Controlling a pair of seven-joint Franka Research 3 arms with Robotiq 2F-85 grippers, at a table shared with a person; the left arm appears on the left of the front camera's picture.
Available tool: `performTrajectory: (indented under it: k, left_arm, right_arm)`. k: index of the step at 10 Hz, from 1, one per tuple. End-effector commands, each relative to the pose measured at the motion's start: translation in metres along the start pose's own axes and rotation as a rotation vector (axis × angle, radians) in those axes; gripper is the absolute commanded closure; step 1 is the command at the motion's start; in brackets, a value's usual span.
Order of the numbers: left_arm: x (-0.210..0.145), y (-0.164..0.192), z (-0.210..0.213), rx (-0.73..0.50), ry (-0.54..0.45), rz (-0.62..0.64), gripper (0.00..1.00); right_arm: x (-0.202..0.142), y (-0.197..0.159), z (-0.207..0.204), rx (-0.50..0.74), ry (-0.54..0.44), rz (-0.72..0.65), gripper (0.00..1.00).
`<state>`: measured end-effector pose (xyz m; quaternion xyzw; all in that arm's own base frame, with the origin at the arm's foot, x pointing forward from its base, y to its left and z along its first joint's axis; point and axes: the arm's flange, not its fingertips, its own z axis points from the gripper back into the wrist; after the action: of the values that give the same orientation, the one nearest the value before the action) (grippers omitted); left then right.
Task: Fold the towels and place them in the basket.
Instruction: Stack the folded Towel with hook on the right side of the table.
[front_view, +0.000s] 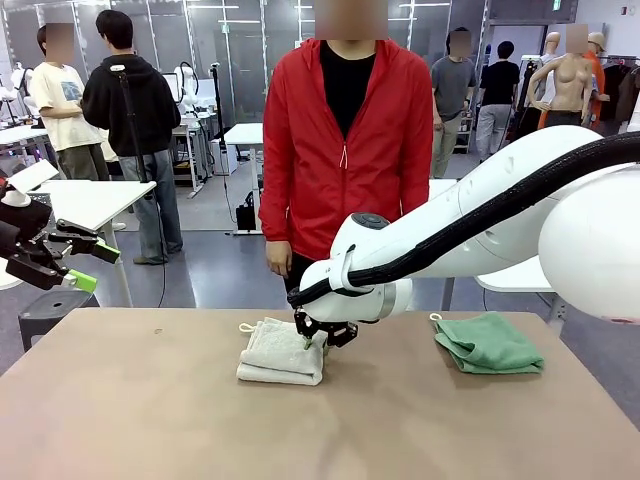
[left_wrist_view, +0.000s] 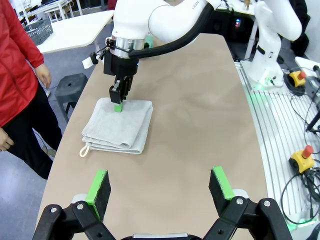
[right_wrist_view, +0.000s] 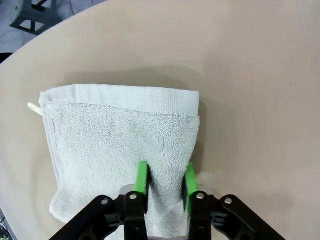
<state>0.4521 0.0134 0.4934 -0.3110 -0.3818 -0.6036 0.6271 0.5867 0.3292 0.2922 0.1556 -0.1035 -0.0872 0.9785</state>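
A folded cream-white towel (front_view: 275, 352) (left_wrist_view: 120, 127) (right_wrist_view: 110, 135) lies on the tan table, its loop at the far left corner. My right gripper (front_view: 318, 338) (left_wrist_view: 118, 104) (right_wrist_view: 165, 180) points down onto its right-hand edge, the green pads pinched together on a ridge of the cloth. A mint green towel (front_view: 488, 342) lies folded at the table's right, apart from both grippers. My left gripper (front_view: 95, 268) (left_wrist_view: 159, 182) hangs open and empty above the table's left edge. A dark wire-mesh basket (left_wrist_view: 39, 31) sits on a white table beyond the person.
A person in a red jacket (front_view: 345, 130) stands at the far side of the table (front_view: 150, 420), hands hanging down. The right arm's white links (front_view: 480, 225) stretch across the right half above the green towel. A grey stool (left_wrist_view: 72, 85) stands beside the table.
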Motion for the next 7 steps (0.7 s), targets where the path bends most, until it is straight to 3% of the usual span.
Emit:
performTrajectory:
  k: [1,2,3,7]
  left_arm:
    - [0.0008,-0.0001,0.0008,0.001,-0.004,-0.002,0.00]
    - [0.0008,-0.0001,0.0008,0.001,-0.004,-0.002,0.00]
    - [0.0008,-0.0001,0.0008,0.001,-0.004,-0.002,0.00]
    - [0.0008,-0.0001,0.0008,0.001,-0.004,-0.002,0.00]
  right_arm:
    - [0.0062,-0.0008,-0.0018,0.020,0.022,0.011,0.81]
    - [0.0060,0.0003,-0.0008,0.018,0.025,0.014,0.95]
    - [0.0060,0.0007,-0.0002,0.016,0.027,0.019,1.00]
    - [0.0023,0.0024,0.0025,0.001,0.007,0.008,1.00]
